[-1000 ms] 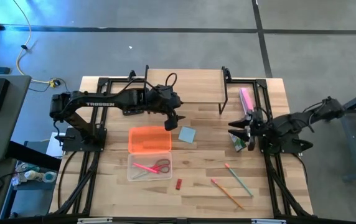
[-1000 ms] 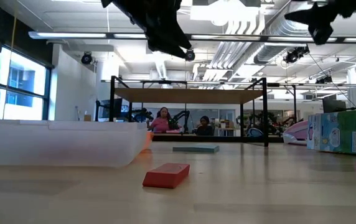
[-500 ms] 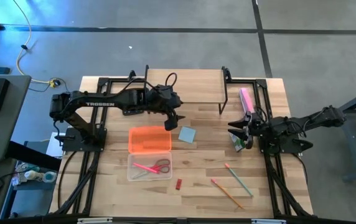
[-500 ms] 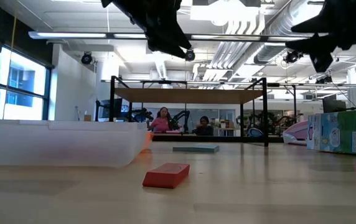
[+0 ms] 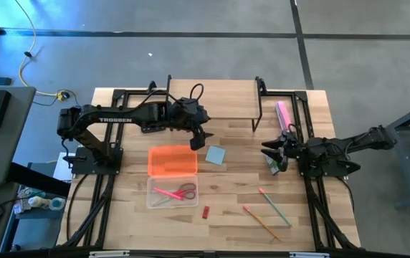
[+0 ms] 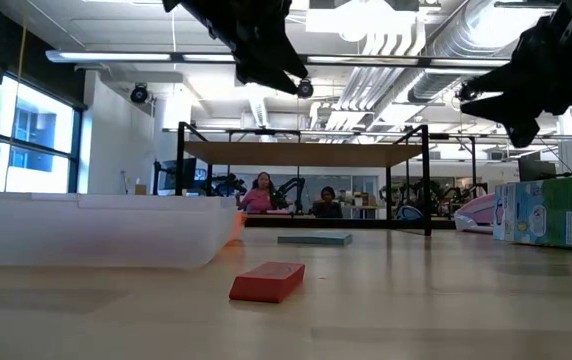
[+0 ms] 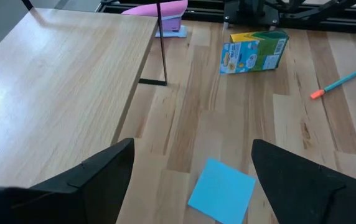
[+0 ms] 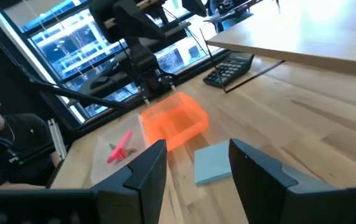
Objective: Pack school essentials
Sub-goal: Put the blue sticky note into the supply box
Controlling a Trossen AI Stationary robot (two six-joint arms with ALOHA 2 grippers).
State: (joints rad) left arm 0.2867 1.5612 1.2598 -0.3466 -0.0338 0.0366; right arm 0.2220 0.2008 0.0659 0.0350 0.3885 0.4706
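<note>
High view: right tool (image 5: 272, 153) above crayon box (image 5: 272, 164).

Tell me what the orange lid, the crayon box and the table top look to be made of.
Orange lid: likely plastic, translucent and glossy; light glows through it in the right wrist view.
Crayon box: probably printed cardboard, with sharp folded edges and flat colour panels, lying on its side.
Table top: wood, apparently butcher-block; pale glued strips with visible grain and a smooth, low-sheen finish.
</note>
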